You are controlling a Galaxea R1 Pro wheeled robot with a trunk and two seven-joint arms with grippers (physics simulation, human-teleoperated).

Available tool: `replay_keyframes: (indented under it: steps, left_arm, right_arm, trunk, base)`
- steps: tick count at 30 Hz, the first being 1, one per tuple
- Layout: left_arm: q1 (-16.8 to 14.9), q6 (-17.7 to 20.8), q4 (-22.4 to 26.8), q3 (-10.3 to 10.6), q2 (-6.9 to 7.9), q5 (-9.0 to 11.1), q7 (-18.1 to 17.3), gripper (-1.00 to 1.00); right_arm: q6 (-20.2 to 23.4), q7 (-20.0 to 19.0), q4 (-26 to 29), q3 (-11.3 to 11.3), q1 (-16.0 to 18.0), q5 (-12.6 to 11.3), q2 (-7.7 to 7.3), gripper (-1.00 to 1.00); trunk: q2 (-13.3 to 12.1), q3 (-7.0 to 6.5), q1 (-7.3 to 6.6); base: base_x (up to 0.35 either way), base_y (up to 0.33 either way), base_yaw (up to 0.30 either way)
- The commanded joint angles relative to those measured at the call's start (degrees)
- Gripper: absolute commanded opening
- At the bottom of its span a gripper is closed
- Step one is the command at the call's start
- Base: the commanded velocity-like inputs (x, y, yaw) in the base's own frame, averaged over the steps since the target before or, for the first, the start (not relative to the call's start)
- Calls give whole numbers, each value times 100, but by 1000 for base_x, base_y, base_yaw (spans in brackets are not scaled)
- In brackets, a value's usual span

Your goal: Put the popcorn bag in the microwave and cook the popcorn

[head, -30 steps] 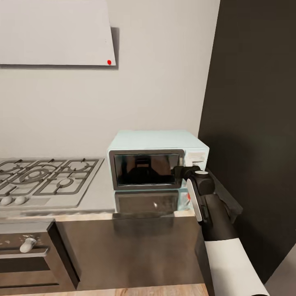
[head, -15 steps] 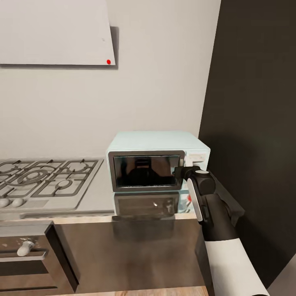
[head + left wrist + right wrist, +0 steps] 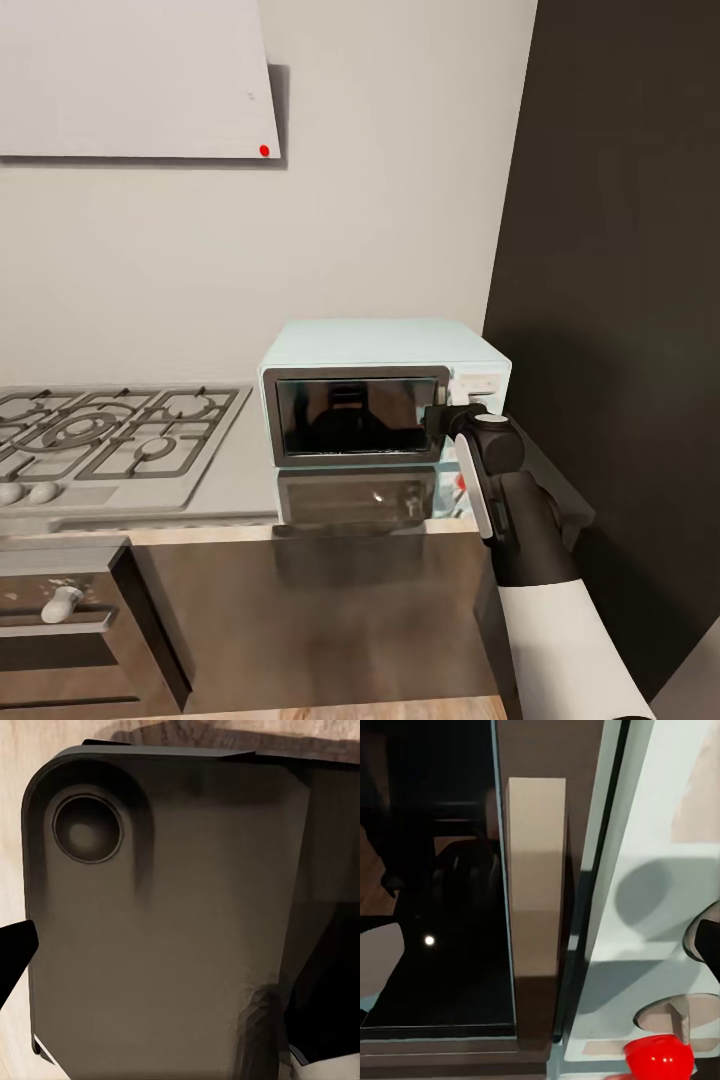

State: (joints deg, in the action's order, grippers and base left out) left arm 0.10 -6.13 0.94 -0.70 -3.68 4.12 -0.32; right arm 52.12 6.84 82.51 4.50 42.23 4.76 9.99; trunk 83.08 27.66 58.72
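The pale blue microwave (image 3: 385, 392) stands on the grey countertop (image 3: 240, 470) against the wall, with its dark glass door shut. My right gripper (image 3: 441, 416) is at the door's right edge, beside the white control panel (image 3: 478, 385); my wrist hides its fingers. In the right wrist view I am very close to the door glass (image 3: 435, 907), the tan vertical handle (image 3: 536, 892), the control panel (image 3: 660, 907) and a red indicator light (image 3: 660, 1059). The popcorn bag is out of view. In the left wrist view, one black fingertip (image 3: 11, 952) shows beside a dark part of my own body.
A steel gas hob (image 3: 100, 430) lies left of the microwave, with a built-in oven (image 3: 60, 620) below it. A tall dark cabinet (image 3: 620, 300) rises directly right of the microwave. A white hood (image 3: 130, 80) hangs at the upper left. Dark cabinet fronts (image 3: 320, 610) face me.
The whole view shifted slightly a second ago as the camera moved. Over the last half second nothing has visibly changed, and the right gripper stays at the microwave door's right edge.
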Motion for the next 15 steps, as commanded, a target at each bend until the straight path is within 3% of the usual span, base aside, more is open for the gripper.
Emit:
replay_keyframes:
  steps: [1, 15]
  left_arm:
    - [-1, -11, 3, -1, -1, 44, -3, 100]
    - [1, -11, 3, -1, -9, 36, -3, 100]
  right_arm:
    - [-128, -8, -86, 9, 4, 38, 1, -100]
    - [110, -25, -68, 15, 4, 63, 1, -100]
  trunk:
    - [0, 4, 1]
    - [0, 4, 1]
  base:
    - [0, 0, 0]
    - [0, 0, 0]
